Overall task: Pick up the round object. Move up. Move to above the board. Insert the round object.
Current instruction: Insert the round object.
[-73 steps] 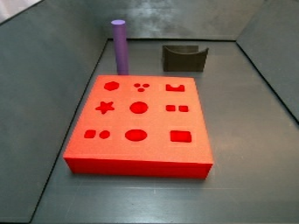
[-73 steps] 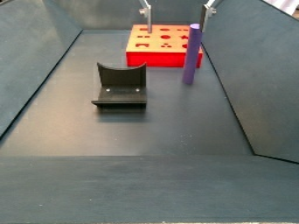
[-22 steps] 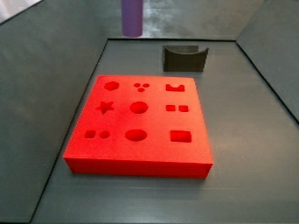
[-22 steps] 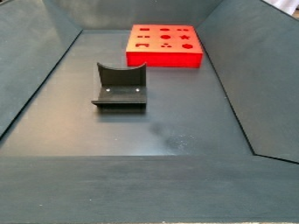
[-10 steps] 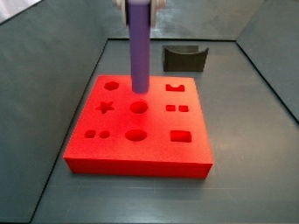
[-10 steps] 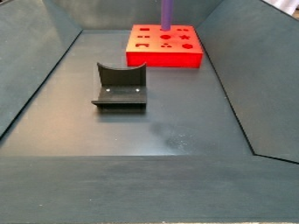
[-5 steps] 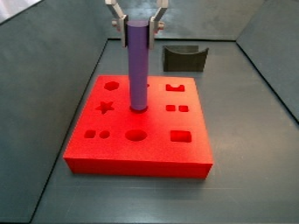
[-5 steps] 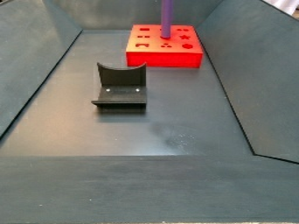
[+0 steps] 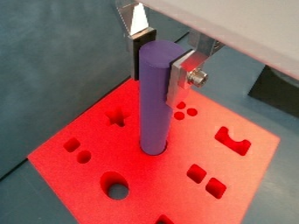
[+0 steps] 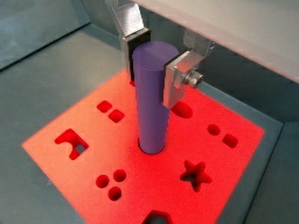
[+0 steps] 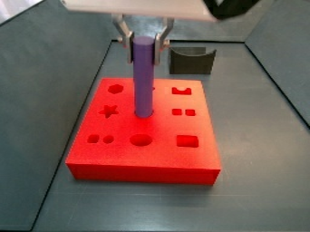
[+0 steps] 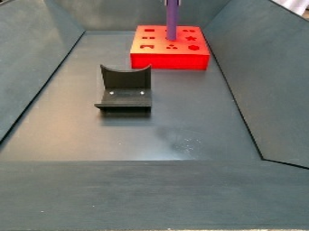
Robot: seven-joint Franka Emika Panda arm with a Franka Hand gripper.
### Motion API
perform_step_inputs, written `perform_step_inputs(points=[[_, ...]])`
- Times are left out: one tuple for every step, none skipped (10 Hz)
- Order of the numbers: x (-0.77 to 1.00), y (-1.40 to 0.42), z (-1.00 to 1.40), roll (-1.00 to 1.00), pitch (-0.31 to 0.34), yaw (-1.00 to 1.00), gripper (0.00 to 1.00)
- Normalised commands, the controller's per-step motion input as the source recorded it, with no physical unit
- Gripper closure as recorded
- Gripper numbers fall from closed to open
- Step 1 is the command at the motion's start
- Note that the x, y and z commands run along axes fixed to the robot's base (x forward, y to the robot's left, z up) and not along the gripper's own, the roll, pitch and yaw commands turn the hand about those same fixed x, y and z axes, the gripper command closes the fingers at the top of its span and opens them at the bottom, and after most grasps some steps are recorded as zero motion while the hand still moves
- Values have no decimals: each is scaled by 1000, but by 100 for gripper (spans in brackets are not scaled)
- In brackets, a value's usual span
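The claw grips the upright purple peg by its top. The peg's foot stands in the centre round cut-out of the red board; a dark grey block sits at the board's 1 o'clock in a side view.

board: flat on the floor, nearer the back wall in a side view.
round object: upright, its lower end in the board's centre cut-out; in both wrist views it stands between the fingers.
gripper: above the board's middle, closed on the round object's upper end.
fixture: on the floor, well apart from the board; behind it in a side view.
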Motion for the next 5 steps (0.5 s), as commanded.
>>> perform_step_inputs(points=[[0,0,-449,100,-30,0,100],[0,0,-360,89,-16,0,100],[0,0,-143,-33,-36,0,100],[0,26,-3,-44,-19,0,100],[0,0,0,0,0,0,100]])
